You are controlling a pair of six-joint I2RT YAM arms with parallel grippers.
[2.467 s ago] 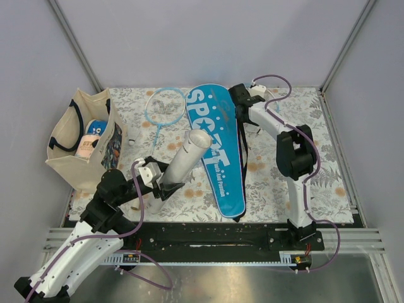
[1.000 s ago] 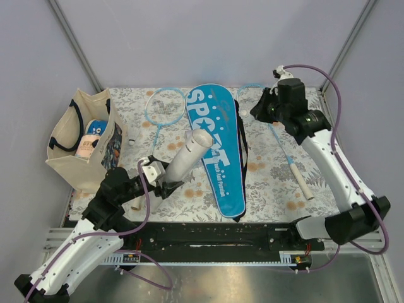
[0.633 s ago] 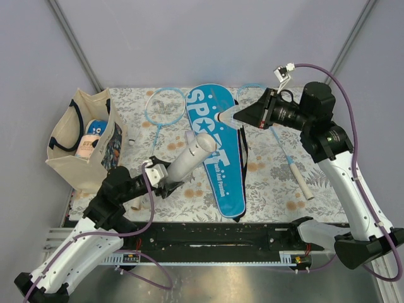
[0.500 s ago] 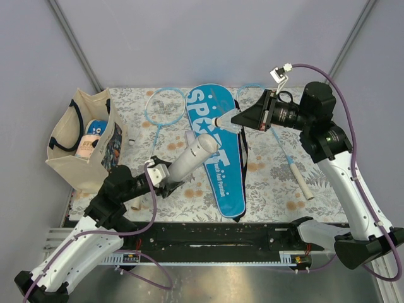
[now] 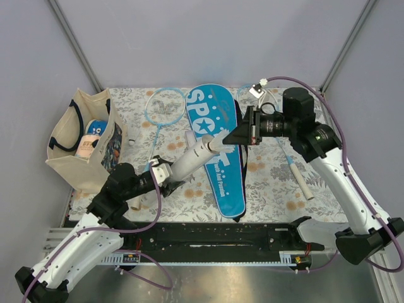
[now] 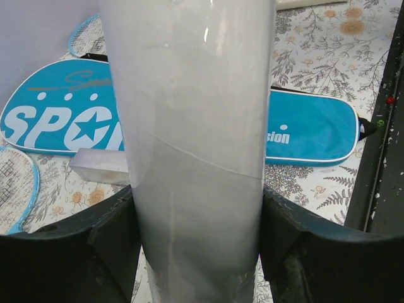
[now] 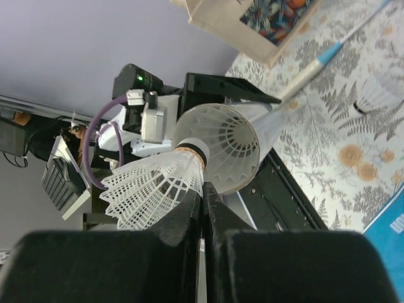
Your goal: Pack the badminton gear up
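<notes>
My left gripper (image 5: 165, 178) is shut on the lower part of the long white tube (image 5: 192, 159), which tilts up to the right; in the left wrist view the tube (image 6: 196, 126) fills the space between the black fingers (image 6: 107, 243). My right gripper (image 5: 232, 137) is shut on a white shuttlecock (image 7: 154, 189), pinched by its skirt right beside the tube's open mouth (image 7: 230, 148), where another shuttlecock sits inside. The blue SPORT cover (image 5: 221, 170) lies flat mid-table. One racket (image 5: 165, 107) lies left of it, the other (image 5: 291, 165) to the right.
A beige tote bag (image 5: 79, 148) with things inside stands at the left edge. A loose shuttlecock (image 7: 379, 95) lies on the floral cloth near the left racket's shaft. A small pale block (image 6: 98, 165) rests by the cover. The black rail (image 5: 208, 237) runs along the near edge.
My right arm has swung left and up, carrying the shuttlecock from above the cover to the tube's mouth. My left arm has tipped the tube lower toward the right.
</notes>
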